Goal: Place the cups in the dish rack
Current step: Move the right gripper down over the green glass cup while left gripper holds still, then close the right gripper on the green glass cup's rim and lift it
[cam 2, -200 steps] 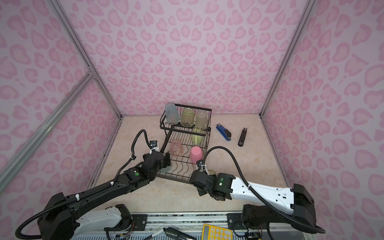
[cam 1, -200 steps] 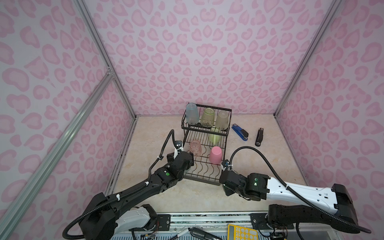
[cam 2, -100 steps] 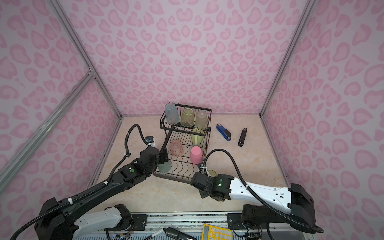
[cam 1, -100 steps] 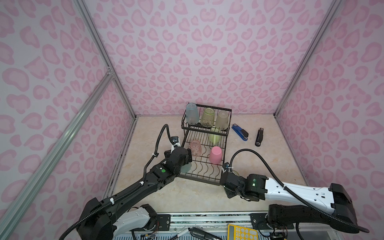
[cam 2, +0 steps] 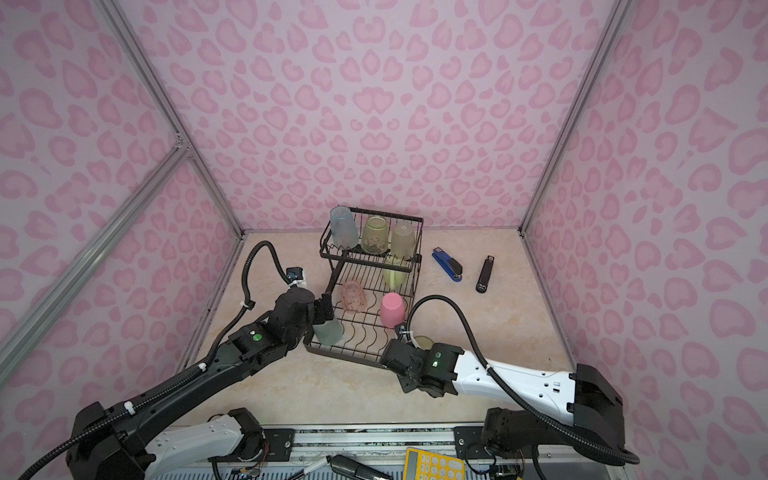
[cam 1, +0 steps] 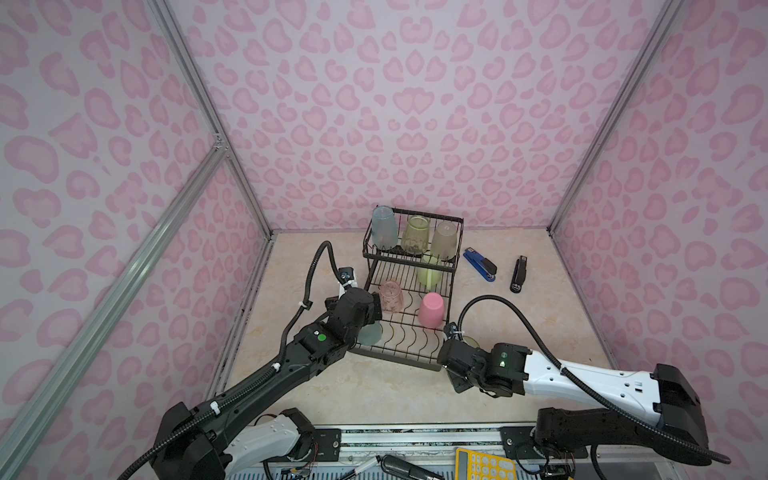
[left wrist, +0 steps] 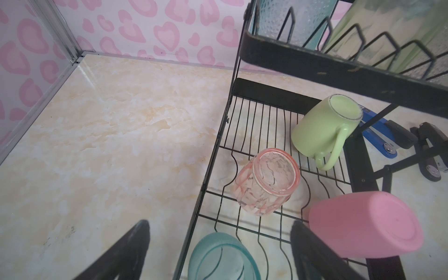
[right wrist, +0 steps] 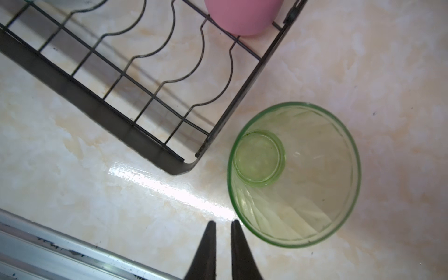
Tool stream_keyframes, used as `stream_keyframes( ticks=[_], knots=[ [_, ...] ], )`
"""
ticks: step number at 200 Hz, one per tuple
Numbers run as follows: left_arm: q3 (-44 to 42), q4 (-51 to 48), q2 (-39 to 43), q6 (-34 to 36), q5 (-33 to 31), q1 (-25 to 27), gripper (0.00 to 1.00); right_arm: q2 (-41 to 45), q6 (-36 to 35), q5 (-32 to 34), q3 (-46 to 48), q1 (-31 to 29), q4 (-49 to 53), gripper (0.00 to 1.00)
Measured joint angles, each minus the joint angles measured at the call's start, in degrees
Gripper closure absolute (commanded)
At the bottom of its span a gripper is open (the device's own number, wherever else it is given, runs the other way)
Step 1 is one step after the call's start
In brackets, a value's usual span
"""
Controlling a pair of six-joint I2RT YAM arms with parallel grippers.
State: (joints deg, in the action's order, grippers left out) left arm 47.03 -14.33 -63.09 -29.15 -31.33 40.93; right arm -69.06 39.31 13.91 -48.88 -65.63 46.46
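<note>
The black wire dish rack (cam 1: 395, 360) (cam 2: 345, 354) holds several upturned cups. A blue (cam 1: 383, 227), a green (cam 1: 415, 235) and a beige one (cam 1: 444, 240) are in the raised basket. A pale-green mug (left wrist: 322, 131), a clear pink cup (left wrist: 264, 184), a solid pink cup (left wrist: 363, 225) and a teal cup (left wrist: 223, 257) (cam 2: 328, 330) are on the flat tray. My left gripper (left wrist: 219, 232) hangs open over the teal cup, its fingers well apart from it. A green cup (right wrist: 294, 174) (cam 1: 470, 341) stands upright on the table by the rack's near right corner. My right gripper (right wrist: 222, 224) is empty and nearly shut, just beside that cup's rim.
A blue stapler (cam 1: 480, 264) and a black stapler (cam 1: 518, 274) lie on the table right of the rack. The metal front rail (right wrist: 72, 252) runs close behind my right gripper. Pink patterned walls enclose the table on three sides.
My left gripper has drawn up and back, leaving the teal cup standing in the rack's near left corner. My right gripper's fingers have narrowed and its arm has shifted slightly.
</note>
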Motion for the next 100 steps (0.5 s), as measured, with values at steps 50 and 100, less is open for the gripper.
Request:
stream_keyframes(
  ticks=[50, 100],
  knots=[
    [2.4, -3.3, 0.2, 0.0, 1.6, -0.6, 0.08, 4.8, -2.0, 0.0, 0.1, 2.4, 0.6, 0.84],
    [5.4, -6.7, 0.4, 0.0, 4.9, -1.5, 0.08, 7.8, -5.3, -2.4, 2.0, 7.2, 0.5, 0.81]
  ],
)
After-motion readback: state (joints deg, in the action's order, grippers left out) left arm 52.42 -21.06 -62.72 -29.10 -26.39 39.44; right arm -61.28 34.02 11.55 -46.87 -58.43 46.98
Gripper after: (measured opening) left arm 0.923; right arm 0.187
